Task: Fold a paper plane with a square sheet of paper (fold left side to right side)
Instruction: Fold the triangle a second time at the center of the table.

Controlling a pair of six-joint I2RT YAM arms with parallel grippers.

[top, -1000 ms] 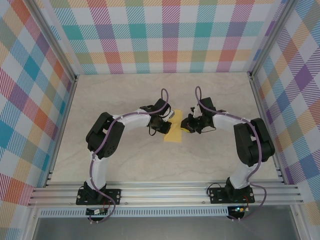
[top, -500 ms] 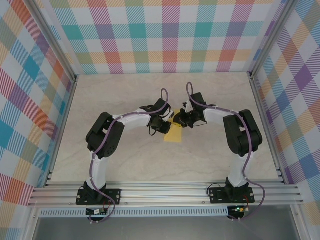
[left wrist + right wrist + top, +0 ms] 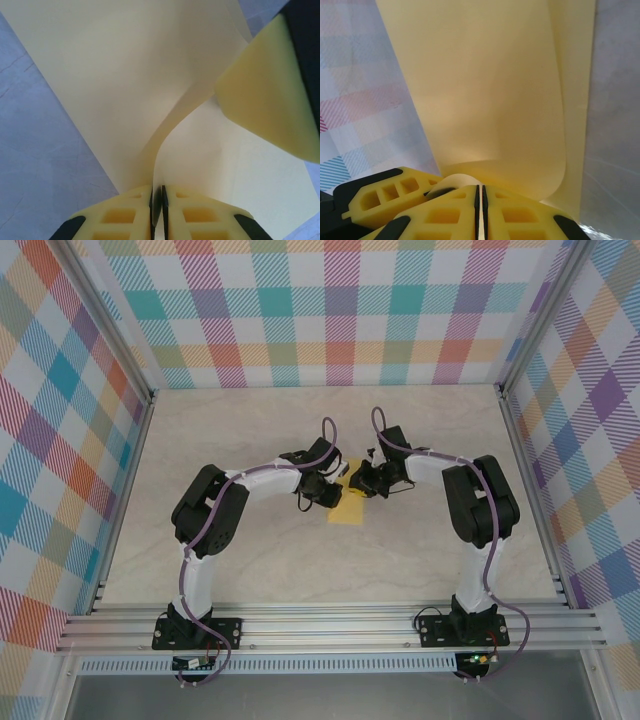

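Square sheet of paper (image 3: 347, 512) sits at the middle of the table (image 3: 250, 560) in the overhead view. Its flat yellow part shows just below the two grippers, which meet above it almost nose to nose.

The left gripper (image 3: 328, 488) comes in from the left of the frame and the right gripper (image 3: 368, 480) from the right. Both are at the sheet, neither one nearer than the other.

In the left wrist view the fingers (image 3: 125, 215) are pressed together on a thin edge of the sheet. From that pinch the paper rises and bends toward the upper right of the frame. There a second yellow pad (image 3: 265, 95), which I take to be the other gripper's, touches the raised flap.

In the right wrist view the jaws are likewise closed to a hairline. The sheet curls down into their tips and stands up in front of the camera, but it is only pressed there, not pinched.

What matters for the fold is that the lifted part stands between the two grippers. To go left over right, it has to travel from the left gripper's side toward the right of the overhead frame. I would judge the crease not yet laid.
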